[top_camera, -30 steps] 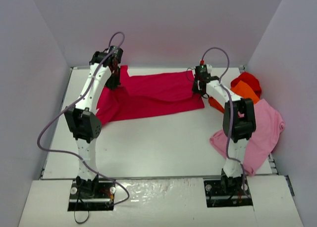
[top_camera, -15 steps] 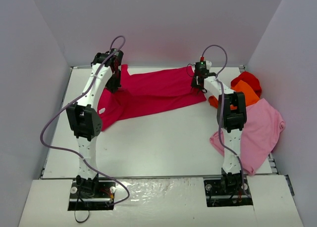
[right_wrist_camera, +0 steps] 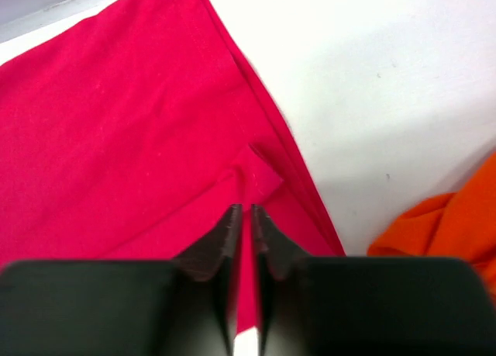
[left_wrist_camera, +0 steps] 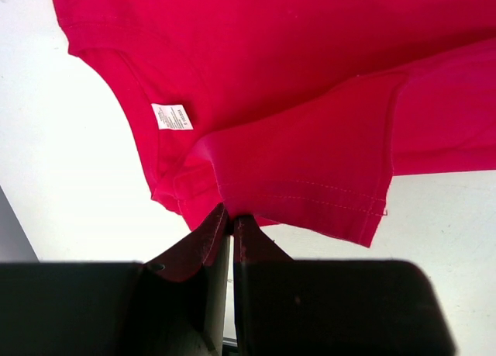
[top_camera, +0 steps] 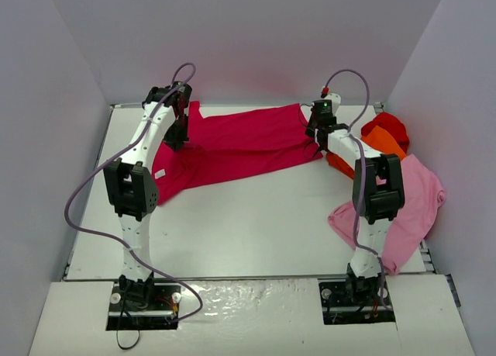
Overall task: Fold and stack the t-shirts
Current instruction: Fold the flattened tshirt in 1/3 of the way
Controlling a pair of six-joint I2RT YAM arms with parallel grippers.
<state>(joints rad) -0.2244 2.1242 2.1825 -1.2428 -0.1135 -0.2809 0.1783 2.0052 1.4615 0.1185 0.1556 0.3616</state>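
Four shirts share the table (top_camera: 248, 232): the crimson t-shirt (top_camera: 240, 143) sprawls from eleven to one o'clock, partly doubled over; the light pink t-shirt (top_camera: 411, 201), orange t-shirt (top_camera: 385, 144) and red t-shirt (top_camera: 387, 126) heap near three. The left gripper (left_wrist_camera: 230, 216), clamped on a shoulder fold, may drag the cloth askew, since the right gripper (right_wrist_camera: 242, 210), jaws slightly parted, holds nothing and cannot tension the hem.

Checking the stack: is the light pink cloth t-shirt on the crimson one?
No, the light pink cloth t-shirt lies apart from the crimson t-shirt.
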